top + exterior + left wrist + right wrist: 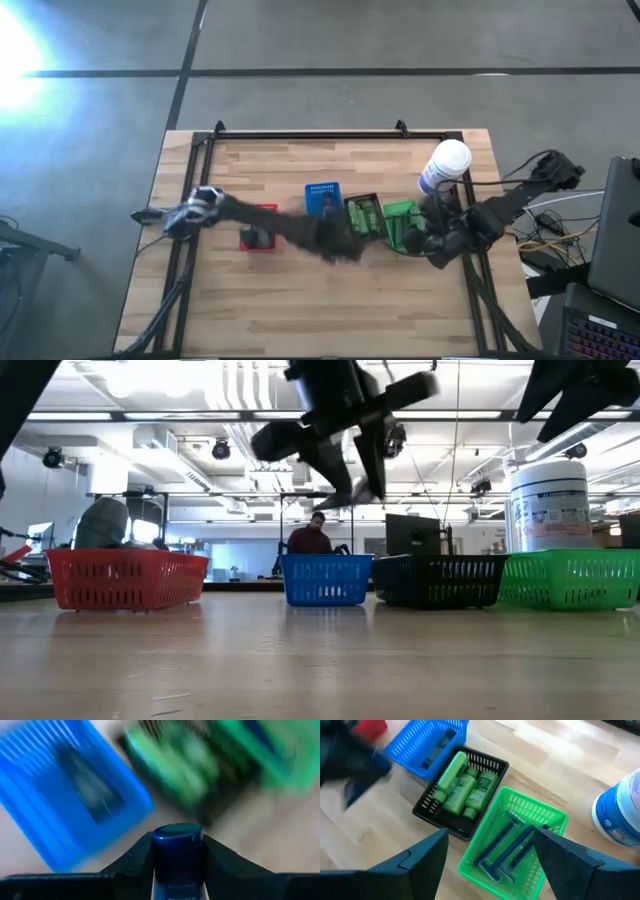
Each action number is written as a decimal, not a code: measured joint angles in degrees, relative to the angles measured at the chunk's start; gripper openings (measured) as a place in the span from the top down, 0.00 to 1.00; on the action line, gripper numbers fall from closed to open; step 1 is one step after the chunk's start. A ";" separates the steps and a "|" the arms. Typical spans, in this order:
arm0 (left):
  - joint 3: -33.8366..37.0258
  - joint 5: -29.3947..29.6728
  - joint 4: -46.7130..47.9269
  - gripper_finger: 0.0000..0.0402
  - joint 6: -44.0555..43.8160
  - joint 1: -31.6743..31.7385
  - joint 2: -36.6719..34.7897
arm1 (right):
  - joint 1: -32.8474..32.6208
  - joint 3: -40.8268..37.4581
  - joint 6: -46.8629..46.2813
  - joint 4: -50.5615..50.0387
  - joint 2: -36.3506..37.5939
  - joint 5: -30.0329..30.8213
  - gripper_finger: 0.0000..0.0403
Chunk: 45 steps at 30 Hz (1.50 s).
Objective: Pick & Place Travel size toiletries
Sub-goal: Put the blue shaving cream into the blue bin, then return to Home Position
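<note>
My left gripper point(177, 870) hangs blurred above the table near the blue basket point(65, 795) and the dark basket point(185, 770), shut on a small tube with a dark blue cap point(177, 837). In the high view my left gripper point(340, 245) is just on the near side of these baskets. My right gripper point(490, 835) is open above the green basket point(540, 810), where slim blue items point(507, 847) lie. Green bottles point(462, 787) lie in the dark basket point(427, 807). A dark item point(435, 752) lies in the blue basket. Grey rounded items point(100, 525) sit in the red basket point(125, 580). My left gripper pinches the small tube between its two fingers, just below the dark blue cap point(177, 845). The capped end sticks out past the fingertips. The tube is lifted clear of the table, as the low view shows the gripper point(355, 480) high above the baskets.
A big white canister with a blue label point(445, 165) stands at the table's right, behind the green basket point(400, 222). The four baskets stand in a row across the table's middle. Bare wood lies along the near edge point(320, 310). A person point(312, 538) shows in the room beyond the table.
</note>
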<state>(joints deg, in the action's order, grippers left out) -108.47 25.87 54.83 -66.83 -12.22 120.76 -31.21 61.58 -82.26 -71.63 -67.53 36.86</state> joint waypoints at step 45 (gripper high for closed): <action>64.37 -29.92 -35.35 0.05 44.21 7.73 -79.78 | 5.58 -17.67 48.57 63.38 26.14 -18.73 0.16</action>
<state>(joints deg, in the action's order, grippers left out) -44.10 -4.05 19.48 -22.62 -4.49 40.98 -25.63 43.91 -33.69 -8.25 -41.39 18.13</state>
